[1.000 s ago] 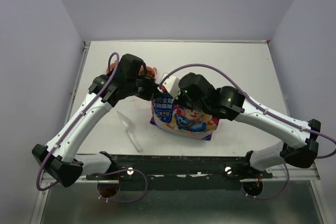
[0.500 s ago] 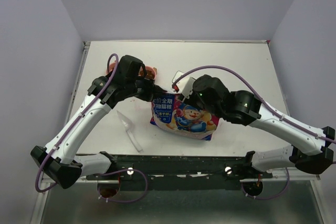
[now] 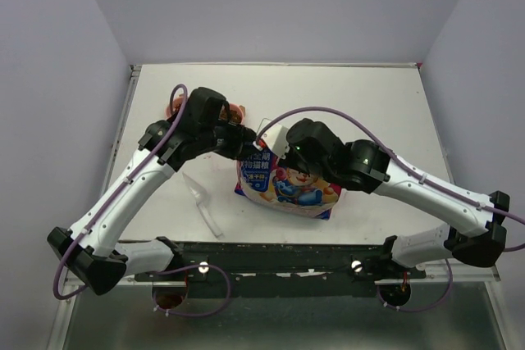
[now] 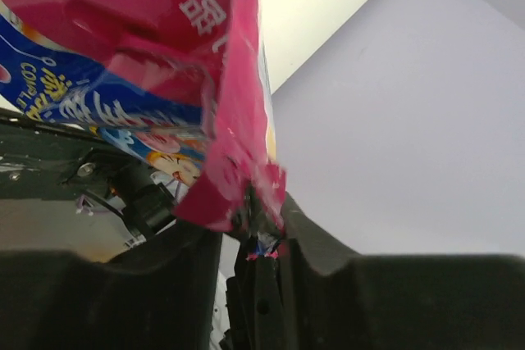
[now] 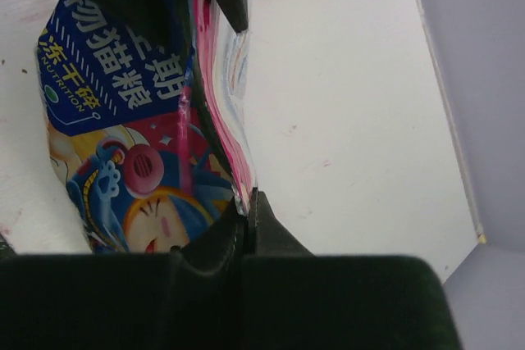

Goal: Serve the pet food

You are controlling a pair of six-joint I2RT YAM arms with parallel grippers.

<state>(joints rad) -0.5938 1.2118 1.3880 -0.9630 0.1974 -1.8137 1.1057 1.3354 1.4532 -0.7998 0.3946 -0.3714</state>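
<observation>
The glossy pink bag [image 3: 289,188] with a cartoon print stands on the white table [image 3: 353,104], its top held up. No pet food shows; it is hidden inside the bag. My left gripper [image 3: 246,150] is at the bag's top left corner. In the left wrist view the pink corner of the bag [image 4: 230,161] runs down between the fingers of this gripper [image 4: 261,217], which is partly open. My right gripper [image 3: 265,143] is at the top edge just beside it. In the right wrist view it [image 5: 246,202] pinches the bag's thin upper rim [image 5: 221,112].
A clear plastic scoop [image 3: 203,204] lies on the table left of the bag, near the front edge. A pinkish-orange bowl [image 3: 235,110] sits behind the left wrist, mostly covered by it. The black rail [image 3: 279,256] runs along the near edge.
The right gripper drew back to the right from the bag's top, then came back left and closed on the rim. The left arm has barely shifted at the bag's corner.
</observation>
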